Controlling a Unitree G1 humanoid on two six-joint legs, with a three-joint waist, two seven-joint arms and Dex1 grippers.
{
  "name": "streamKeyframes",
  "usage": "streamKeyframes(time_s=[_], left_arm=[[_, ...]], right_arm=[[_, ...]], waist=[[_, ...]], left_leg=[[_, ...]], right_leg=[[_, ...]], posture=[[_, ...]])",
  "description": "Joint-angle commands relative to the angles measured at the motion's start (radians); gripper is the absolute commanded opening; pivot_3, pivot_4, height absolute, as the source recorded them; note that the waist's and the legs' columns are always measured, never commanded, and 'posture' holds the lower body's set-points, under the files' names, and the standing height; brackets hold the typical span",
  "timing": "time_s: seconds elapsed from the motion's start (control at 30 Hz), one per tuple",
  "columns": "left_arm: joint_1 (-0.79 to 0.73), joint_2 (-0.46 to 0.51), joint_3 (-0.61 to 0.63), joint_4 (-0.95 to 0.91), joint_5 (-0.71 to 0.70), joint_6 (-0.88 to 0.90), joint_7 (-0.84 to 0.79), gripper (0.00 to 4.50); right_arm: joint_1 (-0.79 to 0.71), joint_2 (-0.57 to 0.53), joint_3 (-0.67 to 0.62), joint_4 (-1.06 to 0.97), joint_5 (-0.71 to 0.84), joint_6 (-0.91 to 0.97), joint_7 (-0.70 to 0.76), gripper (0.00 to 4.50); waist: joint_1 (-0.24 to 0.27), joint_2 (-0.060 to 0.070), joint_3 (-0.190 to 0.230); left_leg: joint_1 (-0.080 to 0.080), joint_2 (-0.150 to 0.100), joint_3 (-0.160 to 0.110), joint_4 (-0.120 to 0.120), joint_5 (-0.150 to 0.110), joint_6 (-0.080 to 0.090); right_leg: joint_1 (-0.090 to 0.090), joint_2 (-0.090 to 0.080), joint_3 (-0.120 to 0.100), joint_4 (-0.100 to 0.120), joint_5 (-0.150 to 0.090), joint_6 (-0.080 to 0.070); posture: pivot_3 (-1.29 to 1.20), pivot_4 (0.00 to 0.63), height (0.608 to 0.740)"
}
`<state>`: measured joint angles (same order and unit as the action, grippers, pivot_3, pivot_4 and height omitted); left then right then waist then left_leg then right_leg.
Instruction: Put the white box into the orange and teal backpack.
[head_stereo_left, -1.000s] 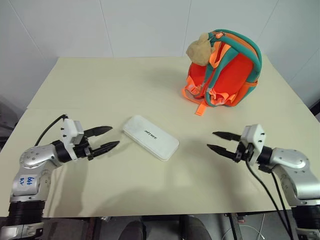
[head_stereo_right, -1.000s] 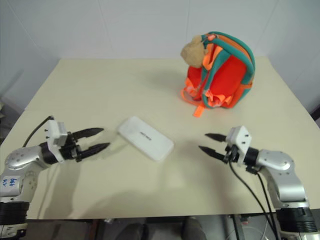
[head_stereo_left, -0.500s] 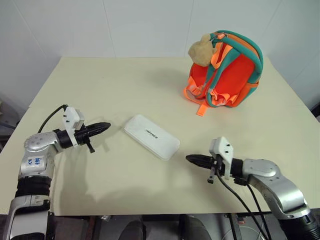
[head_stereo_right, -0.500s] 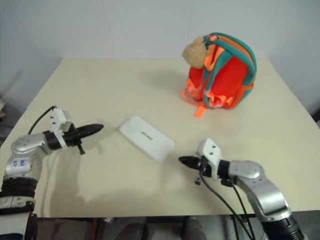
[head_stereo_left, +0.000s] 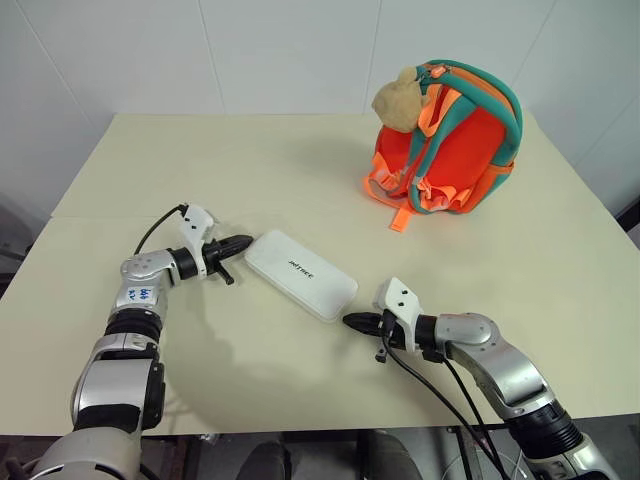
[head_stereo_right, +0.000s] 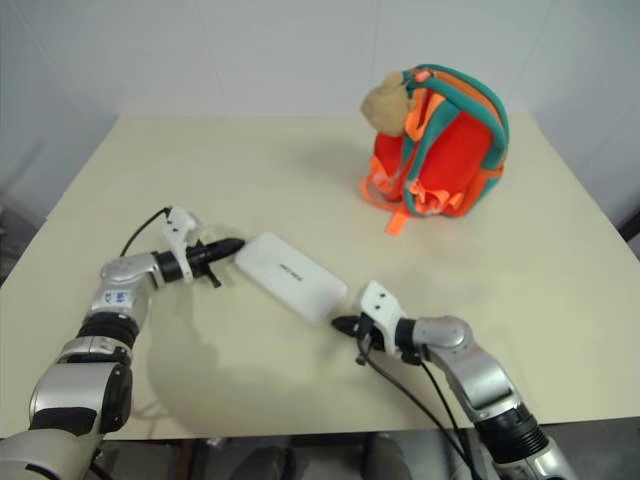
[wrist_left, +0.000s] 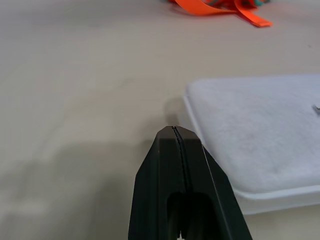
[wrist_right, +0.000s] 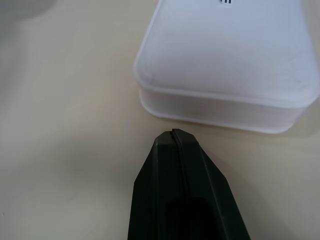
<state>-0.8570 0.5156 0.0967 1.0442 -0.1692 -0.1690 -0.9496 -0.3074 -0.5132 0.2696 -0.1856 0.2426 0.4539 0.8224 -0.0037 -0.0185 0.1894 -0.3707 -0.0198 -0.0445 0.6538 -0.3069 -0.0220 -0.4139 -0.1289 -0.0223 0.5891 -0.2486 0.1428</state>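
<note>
The white box (head_stereo_left: 301, 274) lies flat on the cream surface (head_stereo_left: 250, 180), set diagonally near its middle. The left hand (head_stereo_left: 243, 242) has its fingers pressed together, tip just beside one short end of the box. The right hand (head_stereo_left: 352, 321) also has its fingers pressed together, tip just beside the opposite short end. The orange and teal backpack (head_stereo_left: 450, 138) stands upright toward the far right, well apart from the box, a tan plush toy (head_stereo_left: 398, 102) at its top

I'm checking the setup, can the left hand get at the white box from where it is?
Probably yes. The left hand, shut, sits right at the near end of the box with only bare table between them. It would likely need to open before it could grip.
</note>
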Motion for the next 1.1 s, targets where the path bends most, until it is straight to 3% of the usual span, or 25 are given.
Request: streamKeyframes(time_s=[0.03, 0.47, 1.1], left_arm=[[-0.027, 0.002, 0.003, 0.011, 0.009, -0.029, -0.022, 0.00], [0.061, -0.021, 0.015, -0.119, -0.029, 0.005, -0.138, 0.00], [0.450, -0.011, -0.001, -0.682, -0.099, 0.241, -0.111, 0.00]], right_arm=[[-0.002, 0.009, -0.009, -0.007, -0.004, -0.012, 0.000, 0.12], [-0.059, -0.001, -0.042, 0.053, -0.024, -0.053, 0.017, 0.12], [-0.112, -0.108, -0.120, 0.121, -0.034, -0.085, 0.133, 0.12]], waist=[[0.001, 0.000, 0.000], [0.002, 0.000, 0.000], [0.004, 0.000, 0.000]], left_leg=[[0.000, 0.000, 0.000, 0.000, 0.000, 0.000], [0.000, 0.000, 0.000, 0.002, 0.000, 0.001], [0.000, 0.000, -0.001, 0.002, -0.001, 0.001]], right_leg=[[0.000, 0.000, 0.000, 0.000, 0.000, 0.000], [0.000, 0.000, 0.000, 0.001, 0.000, 0.000], [0.000, -0.001, 0.001, 0.001, 0.000, 0.000]], posture=[[0.00, 0.150, 0.740], [0.00, 0.150, 0.740], [0.00, 0.150, 0.740]])
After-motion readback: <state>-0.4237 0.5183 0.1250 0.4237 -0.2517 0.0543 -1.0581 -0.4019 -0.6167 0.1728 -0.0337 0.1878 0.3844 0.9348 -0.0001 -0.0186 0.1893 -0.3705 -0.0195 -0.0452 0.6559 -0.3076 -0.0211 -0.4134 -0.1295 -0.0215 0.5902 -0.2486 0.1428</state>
